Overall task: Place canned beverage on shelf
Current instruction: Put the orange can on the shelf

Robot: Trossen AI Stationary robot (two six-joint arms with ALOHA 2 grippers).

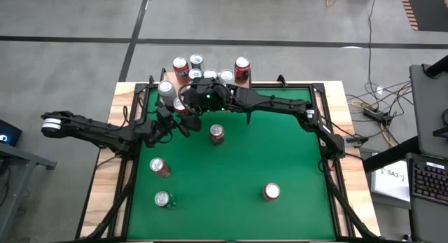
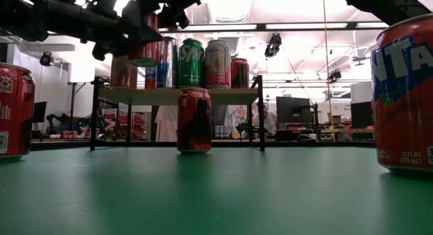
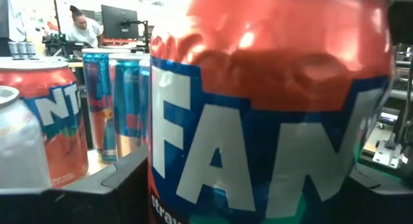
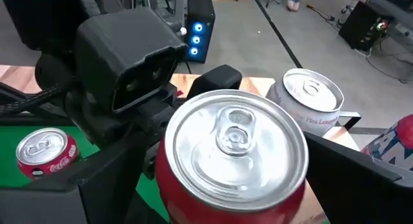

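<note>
Above the shelf's [image 1: 168, 80] left end, the left hand [image 1: 180, 107] is gripping a Fanta can [image 3: 271, 108]. The right hand [image 1: 192, 96] is hovering open-fingered over it. Releasing there is risking toppling the neighbouring cans [image 2: 193, 62].

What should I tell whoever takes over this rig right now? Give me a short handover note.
Left tool: shut on a Fanta can, held up at about shelf height by the shelf's left end.
Right tool: open, close above that same can, not gripping it.
Shelf: at the table's far edge, with several cans on it already.
Done: those cans are placed and the Fanta can is picked up.
Left: set the Fanta can on the shelf, then shelve the four loose cans on the green table.
</note>
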